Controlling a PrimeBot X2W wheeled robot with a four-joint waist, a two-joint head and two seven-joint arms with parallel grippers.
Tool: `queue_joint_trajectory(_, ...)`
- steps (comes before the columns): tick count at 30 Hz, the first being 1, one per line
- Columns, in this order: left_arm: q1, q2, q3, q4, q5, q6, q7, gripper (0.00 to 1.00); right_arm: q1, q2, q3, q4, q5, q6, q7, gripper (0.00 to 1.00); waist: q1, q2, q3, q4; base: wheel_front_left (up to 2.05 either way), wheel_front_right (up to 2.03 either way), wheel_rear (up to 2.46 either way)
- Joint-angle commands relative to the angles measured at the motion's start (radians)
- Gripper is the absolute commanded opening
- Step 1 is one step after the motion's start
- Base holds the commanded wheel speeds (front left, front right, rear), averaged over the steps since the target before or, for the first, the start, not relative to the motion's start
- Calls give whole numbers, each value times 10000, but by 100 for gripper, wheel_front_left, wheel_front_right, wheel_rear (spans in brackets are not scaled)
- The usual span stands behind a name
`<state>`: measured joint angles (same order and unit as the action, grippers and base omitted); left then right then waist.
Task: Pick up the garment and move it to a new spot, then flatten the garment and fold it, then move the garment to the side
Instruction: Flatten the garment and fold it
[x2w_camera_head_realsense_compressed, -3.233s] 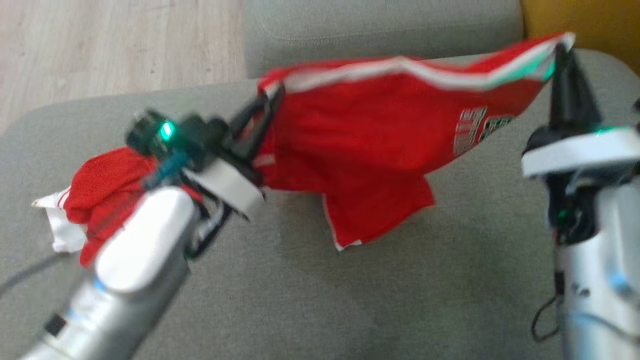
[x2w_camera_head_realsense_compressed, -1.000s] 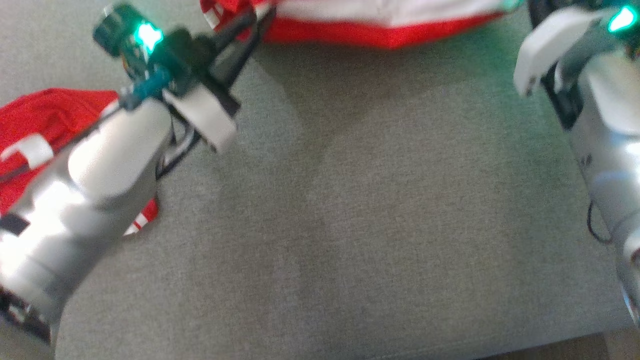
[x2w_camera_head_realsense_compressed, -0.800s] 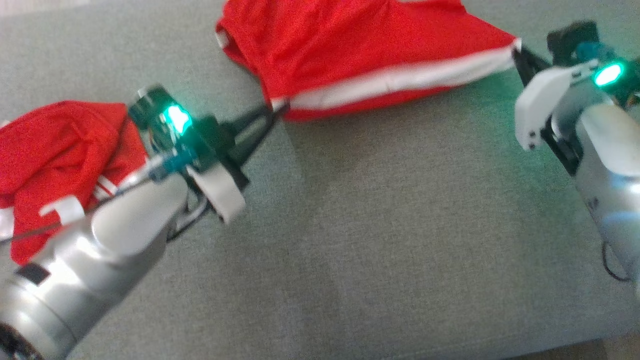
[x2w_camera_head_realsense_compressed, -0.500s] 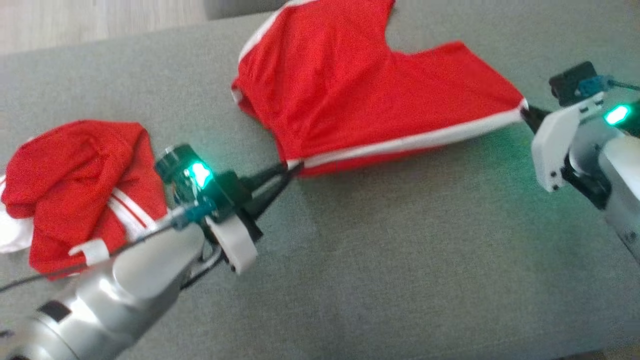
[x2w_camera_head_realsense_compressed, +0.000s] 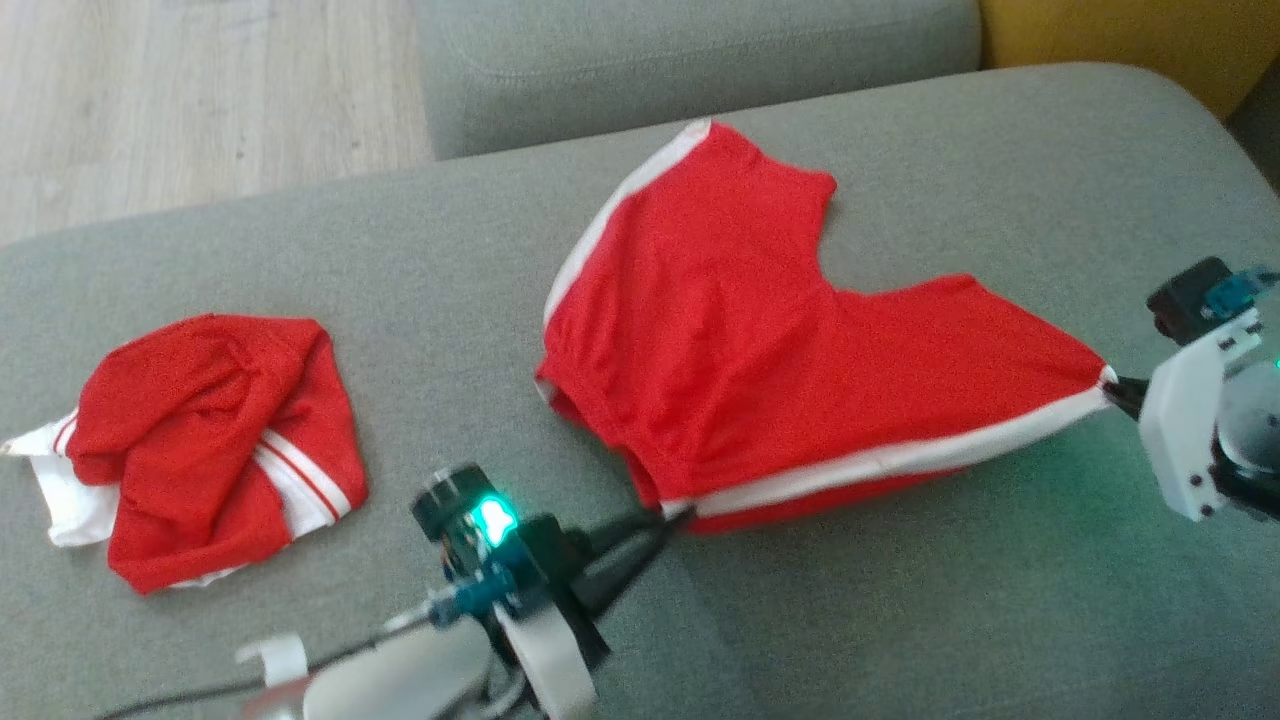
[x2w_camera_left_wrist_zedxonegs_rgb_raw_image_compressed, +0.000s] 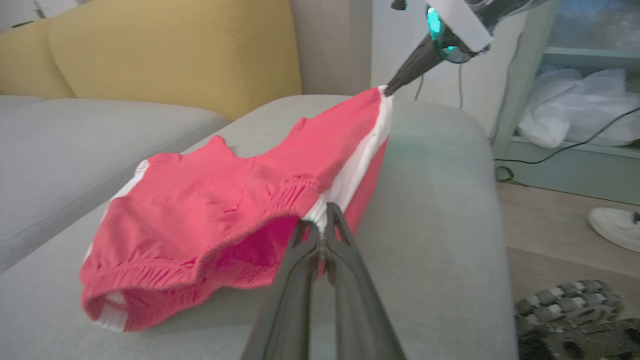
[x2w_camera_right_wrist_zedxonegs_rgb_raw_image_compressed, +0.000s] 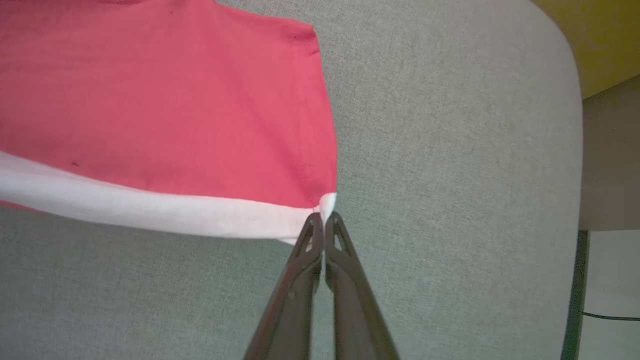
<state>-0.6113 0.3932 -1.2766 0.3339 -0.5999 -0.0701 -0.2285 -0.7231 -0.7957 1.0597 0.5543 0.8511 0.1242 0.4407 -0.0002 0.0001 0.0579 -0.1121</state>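
The red shorts (x2w_camera_head_realsense_compressed: 760, 340) are thin, matt cloth, with a smoother white side stripe (x2w_camera_head_realsense_compressed: 880, 462) and a puckered elastic waistband (x2w_camera_left_wrist_zedxonegs_rgb_raw_image_compressed: 165, 270). The sofa cushion (x2w_camera_head_realsense_compressed: 900, 620) under them is grey cloth, coarse-woven and dull. My left gripper (x2w_camera_left_wrist_zedxonegs_rgb_raw_image_compressed: 319, 227) has dark fingers (x2w_camera_left_wrist_zedxonegs_rgb_raw_image_compressed: 292, 300) of matt plastic. The floor (x2w_camera_head_realsense_compressed: 200, 90) looks like pale wood, faintly sheened.

I have the left gripper (x2w_camera_head_realsense_compressed: 678, 516) low and near, fingers angled up-right, jaws pinched together on a corner of the shorts (x2w_camera_head_realsense_compressed: 760, 350). Right gripper (x2w_camera_head_realsense_compressed: 1117, 391) sits far out to the right, fingers pointing left, jaws likewise pinched on the opposite corner. Arms spread wide. Green lamp lit on each wrist.
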Motion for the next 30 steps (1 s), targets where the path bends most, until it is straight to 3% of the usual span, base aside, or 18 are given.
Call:
queue_joint_trajectory(1,-132,157,277,-470,17,98,21,0,92,-558,-97,-403,-98,65,39,0,2,-1,-158,-4,0,0,0)
queue_joint_trajectory(8,135,308,428,-1423,-7,694,164,0,471,-758,-1619,-1078,-283,65,-604,0,2,-1,5,143,0,0,0)
queue_joint_trajectory(14,-304,313,957,-1498,-167,1065,194,0,219,-98,-3507,-968,-1164,65,-1791,0,2,-1,593,503,0,0,0)
queue_joint_trajectory(19,-654,162,1432,-1401,-296,1390,101,0,-344,586,-4407,-856,-2543,65,-2475,0,2,-1,1196,972,0,0,0)
queue_joint_trajectory(30,-1861,-757,1888,-472,-397,1349,43,0,-2237,1870,-4665,420,-4241,65,-2823,0,2,-1,2687,2357,0,0,0)
